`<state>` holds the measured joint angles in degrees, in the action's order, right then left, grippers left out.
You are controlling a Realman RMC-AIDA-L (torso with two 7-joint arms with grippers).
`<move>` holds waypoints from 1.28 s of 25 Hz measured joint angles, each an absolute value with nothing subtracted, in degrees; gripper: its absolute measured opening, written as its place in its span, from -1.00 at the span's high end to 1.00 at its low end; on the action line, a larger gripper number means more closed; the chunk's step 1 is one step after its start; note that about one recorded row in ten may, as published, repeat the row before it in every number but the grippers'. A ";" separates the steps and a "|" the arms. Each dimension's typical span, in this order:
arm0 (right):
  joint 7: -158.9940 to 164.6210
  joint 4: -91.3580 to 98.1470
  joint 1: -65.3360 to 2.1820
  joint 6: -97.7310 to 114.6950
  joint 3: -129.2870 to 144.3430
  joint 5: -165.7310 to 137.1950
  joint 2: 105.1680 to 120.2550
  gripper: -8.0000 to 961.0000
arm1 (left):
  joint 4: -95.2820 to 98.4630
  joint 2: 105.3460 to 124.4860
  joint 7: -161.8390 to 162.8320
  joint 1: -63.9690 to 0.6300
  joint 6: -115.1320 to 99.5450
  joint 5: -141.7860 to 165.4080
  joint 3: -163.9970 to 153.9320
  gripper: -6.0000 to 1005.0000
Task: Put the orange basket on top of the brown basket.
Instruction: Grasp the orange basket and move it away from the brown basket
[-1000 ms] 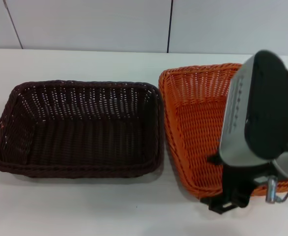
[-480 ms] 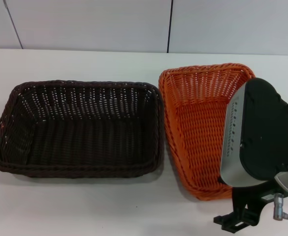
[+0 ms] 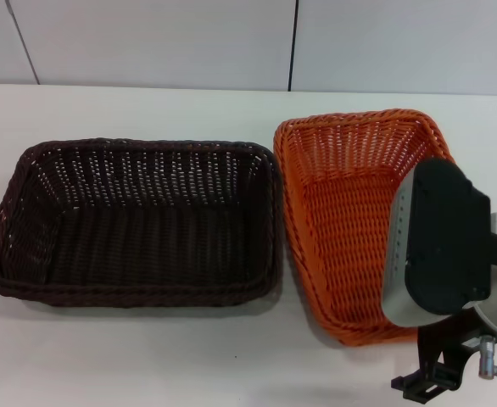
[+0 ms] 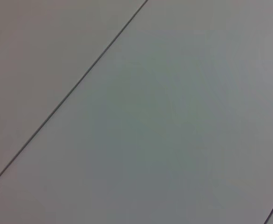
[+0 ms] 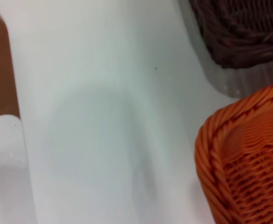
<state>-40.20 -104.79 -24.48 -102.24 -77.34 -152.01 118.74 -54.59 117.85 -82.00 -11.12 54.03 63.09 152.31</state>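
Observation:
The orange basket stands upright on the white table, right of centre. The brown basket sits just to its left, and their rims are nearly touching. My right arm's black and silver wrist housing hangs over the orange basket's near right corner and hides that part of the rim. A black bracket and a silver fitting of the right gripper show below the housing. The right wrist view takes in a corner of the orange basket and a corner of the brown basket, both on the table. Neither basket is lifted. The left arm is out of sight.
The white table runs bare in front of both baskets and behind them up to the grey panelled wall. The right wrist view shows the table's edge with brown floor beyond. The left wrist view shows only grey panels.
My right arm has drawn back toward the near right corner, uncovering more of the orange basket's far right rim. Neither basket has moved.

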 joint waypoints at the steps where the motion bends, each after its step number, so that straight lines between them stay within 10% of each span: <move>1: -40.55 -103.97 -24.64 -101.93 -77.00 -152.04 118.74 -0.46 | -54.29 117.86 -82.01 -11.11 54.39 63.09 152.65 -0.50; 14: -39.73 -103.42 -25.72 -99.23 -76.25 -154.59 119.01 -0.40 | -52.91 117.82 -82.07 -10.83 56.70 63.10 154.92 -0.49; 32: -39.73 -103.47 -25.29 -97.67 -72.99 -157.20 119.03 0.62 | -52.92 117.81 -81.49 -10.72 58.41 63.01 155.04 -0.47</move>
<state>-39.73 -103.47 -25.29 -97.67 -72.99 -157.20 119.03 -52.92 117.81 -81.49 -10.72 58.41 63.01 155.04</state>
